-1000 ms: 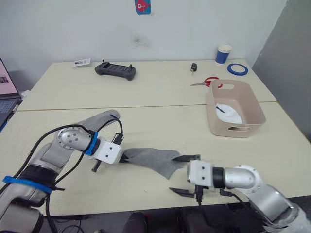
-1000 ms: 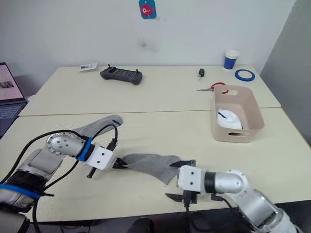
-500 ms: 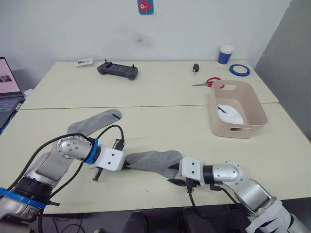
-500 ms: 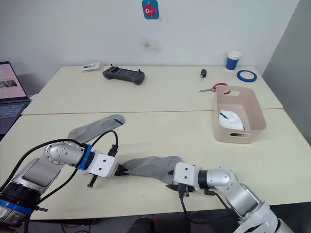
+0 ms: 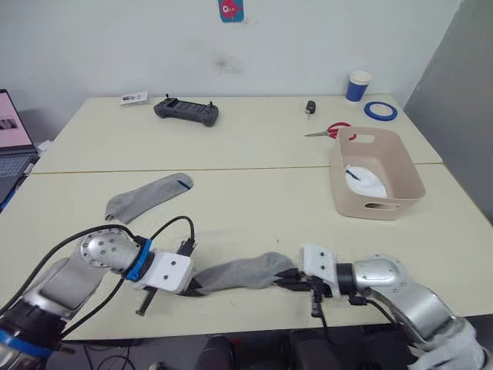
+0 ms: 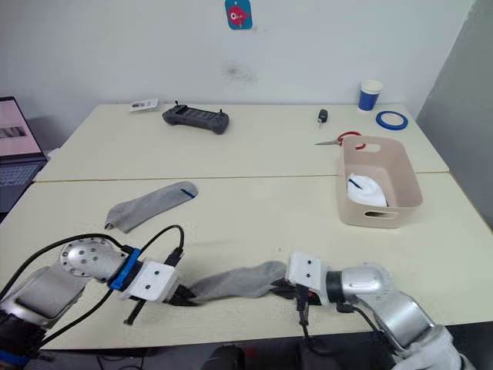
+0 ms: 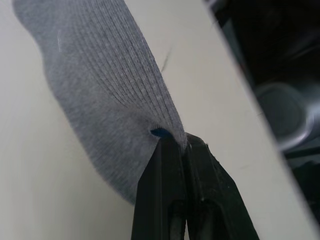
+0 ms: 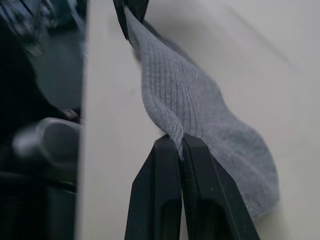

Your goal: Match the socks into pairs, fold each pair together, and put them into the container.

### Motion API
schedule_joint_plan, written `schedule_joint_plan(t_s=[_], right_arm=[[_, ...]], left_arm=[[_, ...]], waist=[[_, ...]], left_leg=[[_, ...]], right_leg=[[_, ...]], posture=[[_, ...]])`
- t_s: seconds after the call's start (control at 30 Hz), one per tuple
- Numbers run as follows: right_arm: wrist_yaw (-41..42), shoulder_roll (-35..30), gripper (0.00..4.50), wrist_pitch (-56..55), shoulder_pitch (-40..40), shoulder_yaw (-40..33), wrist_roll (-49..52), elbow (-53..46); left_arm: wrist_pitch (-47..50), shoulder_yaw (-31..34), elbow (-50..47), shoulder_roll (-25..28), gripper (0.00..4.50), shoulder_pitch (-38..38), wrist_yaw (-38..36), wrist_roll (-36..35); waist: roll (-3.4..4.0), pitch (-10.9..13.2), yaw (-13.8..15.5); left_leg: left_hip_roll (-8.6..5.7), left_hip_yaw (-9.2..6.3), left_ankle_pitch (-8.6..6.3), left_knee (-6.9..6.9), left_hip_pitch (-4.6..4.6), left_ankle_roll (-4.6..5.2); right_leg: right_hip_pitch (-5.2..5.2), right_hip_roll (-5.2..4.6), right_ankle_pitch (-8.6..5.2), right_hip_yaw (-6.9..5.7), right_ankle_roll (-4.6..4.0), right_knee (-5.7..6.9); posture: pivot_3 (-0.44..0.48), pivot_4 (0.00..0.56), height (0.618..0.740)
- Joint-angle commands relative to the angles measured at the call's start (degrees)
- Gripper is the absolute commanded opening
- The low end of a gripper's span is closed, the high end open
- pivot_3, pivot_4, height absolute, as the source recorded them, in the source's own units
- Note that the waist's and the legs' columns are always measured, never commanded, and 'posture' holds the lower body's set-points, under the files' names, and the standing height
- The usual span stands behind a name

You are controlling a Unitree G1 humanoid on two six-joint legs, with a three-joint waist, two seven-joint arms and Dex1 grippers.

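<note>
You have two grey socks in sight: one (image 5: pixel 239 273) stretched between the tools, one (image 5: pixel 146 195) lying loose on the worktop. One tub (image 5: pixel 394 159) holds one white bundle (image 5: pixel 363 179). Beyond it you can count one paper cup (image 5: pixel 357 85), one tape roll (image 5: pixel 377 110), one pair of scissors (image 5: pixel 330 130), one controller (image 5: pixel 186 111), one small black object (image 5: pixel 308 107), and one laptop (image 5: pixel 11 137).

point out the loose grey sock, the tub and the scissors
loose grey sock (image 5: pixel 146 196), left eye view, middle of its foot
tub (image 5: pixel 392 206), left eye view, near end wall
scissors (image 5: pixel 337 129), left eye view, red handle
</note>
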Motion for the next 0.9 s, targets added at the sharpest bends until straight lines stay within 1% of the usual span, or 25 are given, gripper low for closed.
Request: schedule_joint_plan(t_s=[0.03, 0.07, 0.1, 0.13, 0.2, 0.3, 0.37, 0.47, 0.63, 0.77, 0.9], right_arm=[[0.8, -3.9, 0.04, 15.2, 1.3, -8.3, 19.7, -9.6], [-0.1, -4.6, 0.04, 18.0, 1.0, -9.6, 23.2, -10.4], [-1.5, -4.6, 0.04, 20.3, 0.3, -10.5, 25.8, -10.2], [-3.4, -4.0, 0.04, 22.5, -0.8, -11.0, 27.3, -8.9], [-7.4, -1.7, 0.04, 25.5, -3.5, -10.9, 28.2, -5.1], [-12.7, 1.9, 0.04, 27.5, -7.7, -9.2, 25.4, 2.1], [-14.8, 3.1, 0.04, 26.4, -10.4, -6.6, 21.2, 7.0], [-16.0, 4.4, 0.04, 22.7, -14.4, -2.5, 14.9, 13.8], [-15.6, 6.5, 0.04, 18.0, -19.6, -0.2, 9.1, 21.4], [-14.3, 6.9, 0.04, 14.9, -20.9, 1.1, 5.9, 23.3], [-13.8, 7.5, 0.04, 14.7, -20.1, 1.3, 4.9, 22.5]], left_arm=[[17.0, 5.1, -10.5, 5.3, 0.0, 3.4, -1.9, -15.7], [22.2, 5.8, -11.9, 6.8, 0.0, 3.7, -1.8, -19.1], [25.3, 5.8, -12.1, 7.7, 0.0, 3.7, -2.1, -20.7], [27.5, 5.1, -11.0, 7.6, 0.0, 3.2, -1.9, -20.8], [30.0, 2.9, -7.5, 6.2, 0.0, 1.4, -1.5, -19.3], [32.1, -1.3, -0.7, 2.3, 0.0, -3.0, -0.9, -15.1], [31.9, -4.5, 4.7, -0.8, 0.0, -6.6, -0.7, -11.3], [31.6, -8.4, 13.4, -6.1, 0.0, -12.4, -0.2, -6.1], [30.3, -11.4, 24.1, -12.1, 0.0, -20.9, -1.4, -0.6], [27.5, -12.4, 32.0, -15.1, 0.0, -25.9, -2.1, 3.6], [25.3, -12.1, 35.6, -17.1, 0.0, -27.1, -2.1, 5.7]], waist=[[0.0, 0.0, 0.0], [0.0, 0.0, 0.0], [0.0, 0.0, 0.0], [0.01, 0.0, 0.0], [0.08, 0.0, -0.1], [0.07, 0.0, -0.1], [0.07, 0.0, -0.1], [0.07, 0.0, 0.1], [0.06, 0.0, 0.0], [0.06, 0.0, 0.0], [0.07, 0.0, 0.0]], left_leg=[[0.0, 0.0, 0.0, 0.01, 0.0, 0.0], [0.01, 0.01, 0.0, 0.01, 0.02, 0.0], [0.01, 0.01, 0.0, -0.01, 0.05, 0.0], [0.01, 0.0, 0.0, -0.01, 0.06, 0.0], [-0.01, 0.02, -0.01, -0.03, 0.12, 0.01], [-0.02, 0.02, -0.01, -0.02, 0.06, 0.02], [-0.05, 0.03, -0.04, -0.02, 0.03, 0.06], [-0.06, 0.02, -0.08, 0.01, -0.09, 0.15], [-0.06, 0.02, -0.1, 0.04, -0.1, 0.18], [-0.06, 0.01, -0.09, 0.04, -0.1, 0.19], [-0.06, 0.01, -0.11, 0.03, -0.09, 0.22]], right_leg=[[0.0, -0.01, 0.0, 0.0, 0.0, 0.0], [0.02, -0.01, 0.0, 0.0, 0.0, 0.0], [0.02, -0.01, 0.0, 0.0, 0.0, -0.01], [0.02, 0.0, 0.0, -0.03, -0.01, 0.0], [0.03, 0.02, -0.01, -0.01, -0.02, 0.0], [-0.02, 0.04, -0.02, -0.01, -0.03, 0.0], [-0.03, 0.04, -0.04, -0.01, -0.06, -0.03], [-0.09, 0.05, -0.04, -0.02, -0.06, -0.05], [-0.11, 0.06, -0.04, 0.0, -0.07, 0.0], [-0.12, 0.06, -0.04, -0.02, -0.06, 0.01], [-0.11, 0.06, -0.04, 0.0, -0.06, 0.01]], posture=[[0.0, 0.15, 0.74], [0.0, 0.15, 0.74], [0.0, 0.15, 0.74], [0.0, 0.15, 0.74], [0.0, 0.15, 0.74], [0.0, 0.15, 0.74], [0.0, 0.15, 0.74], [0.0, 0.15, 0.74], [0.0, 0.15, 0.74], [0.0, 0.15, 0.74], [0.0, 0.15, 0.74]])
